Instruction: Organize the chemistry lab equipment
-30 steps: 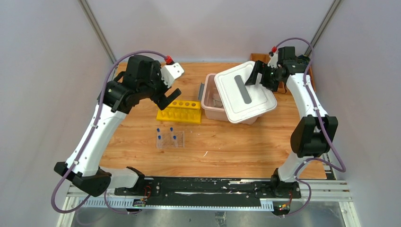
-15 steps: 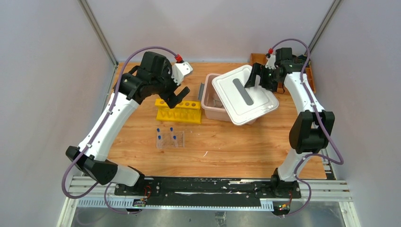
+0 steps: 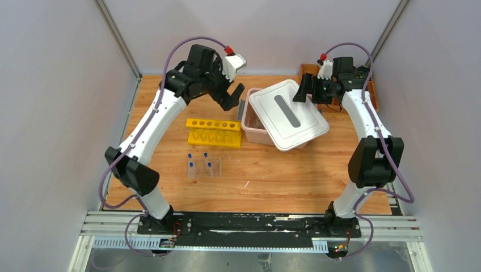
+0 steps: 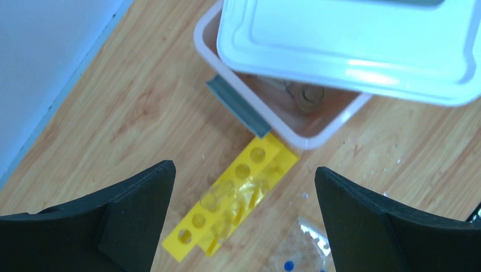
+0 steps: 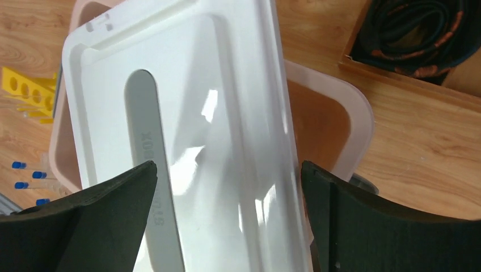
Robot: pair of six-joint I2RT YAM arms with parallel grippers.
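Blue-capped tubes (image 3: 192,165) number four, in one clear rack (image 3: 203,170).

The wooden table (image 3: 283,175) has a few things on it. A yellow rack (image 3: 214,132) with a row of round holes lies in the middle, a bit to the left. Nearer than it stands a small clear rack (image 3: 203,169) with blue-capped tubes (image 3: 193,165) in it. Just right of the yellow rack sits a pink tub (image 3: 252,126). A grey strip (image 3: 241,109) is at the tub's left side. A brown wooden tray (image 3: 309,69) sits in the far right corner. A tiny white bit (image 3: 246,183) lies nearer, by the middle.
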